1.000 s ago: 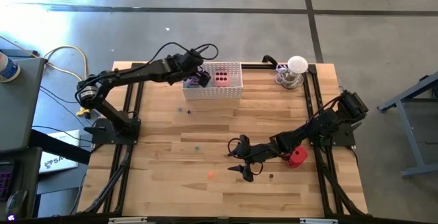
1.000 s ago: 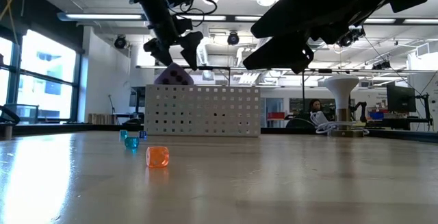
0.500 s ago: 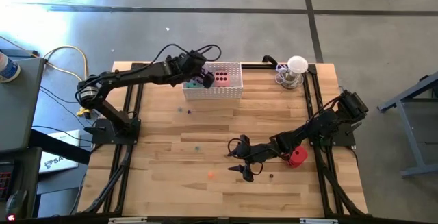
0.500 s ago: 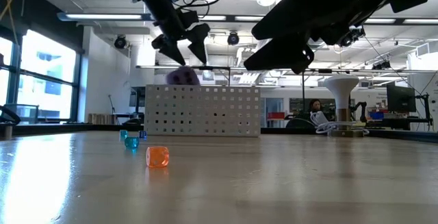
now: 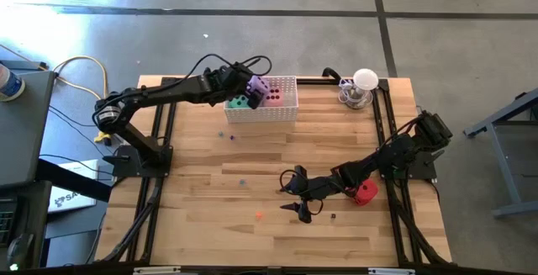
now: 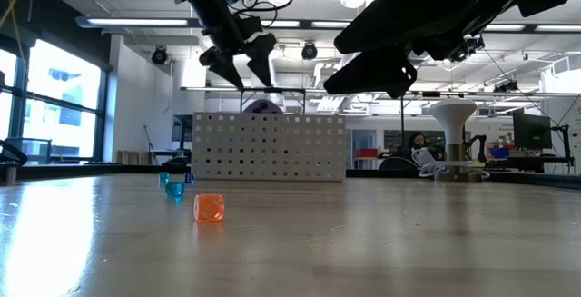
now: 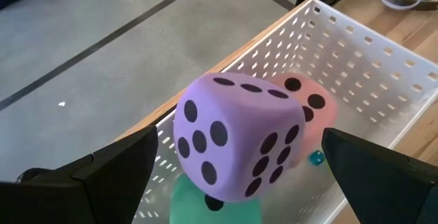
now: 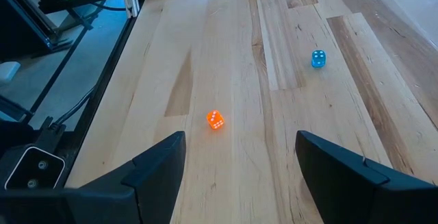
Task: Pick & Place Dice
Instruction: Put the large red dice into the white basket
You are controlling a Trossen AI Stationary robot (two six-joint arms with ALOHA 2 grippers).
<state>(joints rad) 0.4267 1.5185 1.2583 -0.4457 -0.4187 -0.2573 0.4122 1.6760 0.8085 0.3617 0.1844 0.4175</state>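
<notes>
The left gripper [image 5: 246, 90] hung wide open over the basket [image 5: 286, 112], apparently so the purple die [image 7: 236, 144] could settle onto the green [image 5: 239, 102] and pink [image 5: 273, 96] dice, while the right gripper [image 5: 292, 199] waited open and empty beside the red die [image 5: 365, 193].

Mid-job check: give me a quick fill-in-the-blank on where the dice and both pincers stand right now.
1. The purple die lies in the white ____, on top of the green die.
2. The left pincer hovers above it with its fingers ____.
3. The ____ die sits on the table by the right arm, not yet picked.
4. The right pincer holds ____.

Missing words: basket; open; red; nothing
</notes>
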